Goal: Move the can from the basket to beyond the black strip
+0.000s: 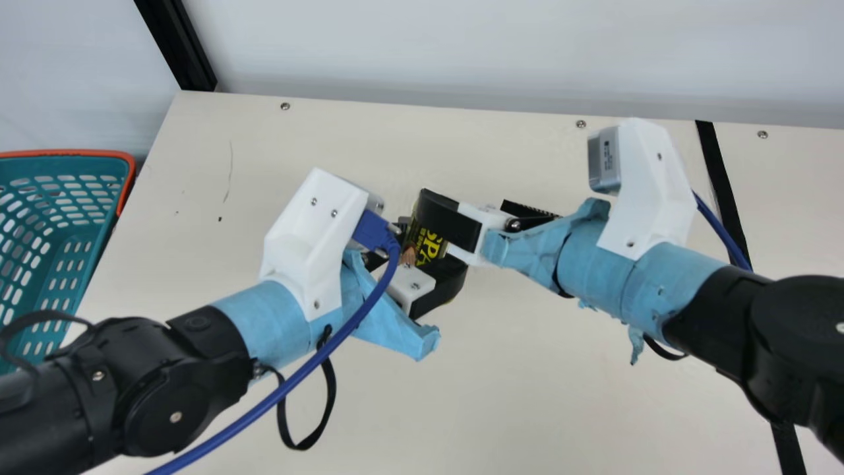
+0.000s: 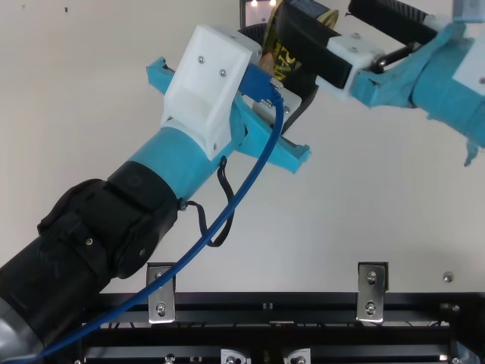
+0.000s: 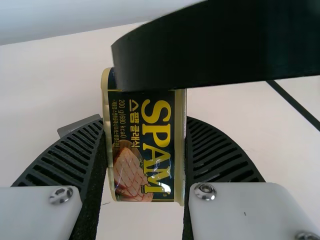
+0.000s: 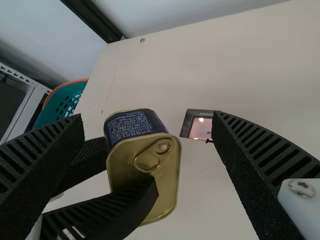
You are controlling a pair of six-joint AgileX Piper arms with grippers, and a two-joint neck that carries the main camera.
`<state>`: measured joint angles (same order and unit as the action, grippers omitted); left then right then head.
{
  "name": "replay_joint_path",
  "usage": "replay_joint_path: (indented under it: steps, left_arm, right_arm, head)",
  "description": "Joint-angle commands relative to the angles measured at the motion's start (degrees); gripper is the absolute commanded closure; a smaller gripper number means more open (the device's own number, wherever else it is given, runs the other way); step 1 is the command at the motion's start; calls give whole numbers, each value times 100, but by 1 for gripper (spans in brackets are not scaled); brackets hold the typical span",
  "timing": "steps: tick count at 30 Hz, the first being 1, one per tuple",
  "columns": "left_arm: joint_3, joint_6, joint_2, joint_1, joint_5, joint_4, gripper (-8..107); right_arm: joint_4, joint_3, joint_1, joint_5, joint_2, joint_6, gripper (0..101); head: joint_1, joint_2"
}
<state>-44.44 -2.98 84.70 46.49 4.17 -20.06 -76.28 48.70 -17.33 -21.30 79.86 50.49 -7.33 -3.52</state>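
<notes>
I have two tools over one desk [image 1: 567,396], with one can between them. My left tool [image 1: 432,249], coming in from eight o'clock in the main view, is clamped on the can [image 1: 422,247], its two fingers pressing opposite sides. My right tool [image 1: 463,199], on an arm from four o'clock, stands wide apart. In my right wrist view the can sits between its two fingers, nearer one of them; I can't tell whether that one touches it. The can's single pull-tab lid [image 4: 150,162] faces my right tool, and its label faces up.

The can is near the middle of the main view, out of the basket and short of the black strip. There is one basket [image 1: 72,257], teal with an orange rim, at nine o'clock, and one black strip [image 1: 721,178] across the desk at three. Three screws [image 1: 285,105] line the desk's twelve o'clock edge. One metal-framed plate [image 4: 201,129] lies on the desk.
</notes>
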Motion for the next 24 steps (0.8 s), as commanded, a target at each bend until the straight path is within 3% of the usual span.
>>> replay_joint_path:
  steps: [1, 21, 22, 23, 24]
  left_arm:
    - [0, 0, 0, 0, 0, 0, 89]
    - [0, 0, 0, 0, 0, 0, 89]
    - [0, 0, 0, 0, 0, 0, 89]
    - [0, 0, 0, 0, 0, 0, 89]
    - [0, 0, 0, 0, 0, 0, 89]
  right_arm:
    - [-23, 45, -18, -5, 81, 43, 0]
    - [-381, 336, -222, 53, 722, 407, 0]
    - [-391, 341, -234, 63, 735, 413, 58]
    - [-405, 344, -243, 73, 747, 426, 101]
    - [-412, 346, -254, 85, 756, 432, 101]
  head:
    - [-196, 29]
    - [-196, 29]
    - [-196, 29]
    - [-196, 29]
    - [-196, 29]
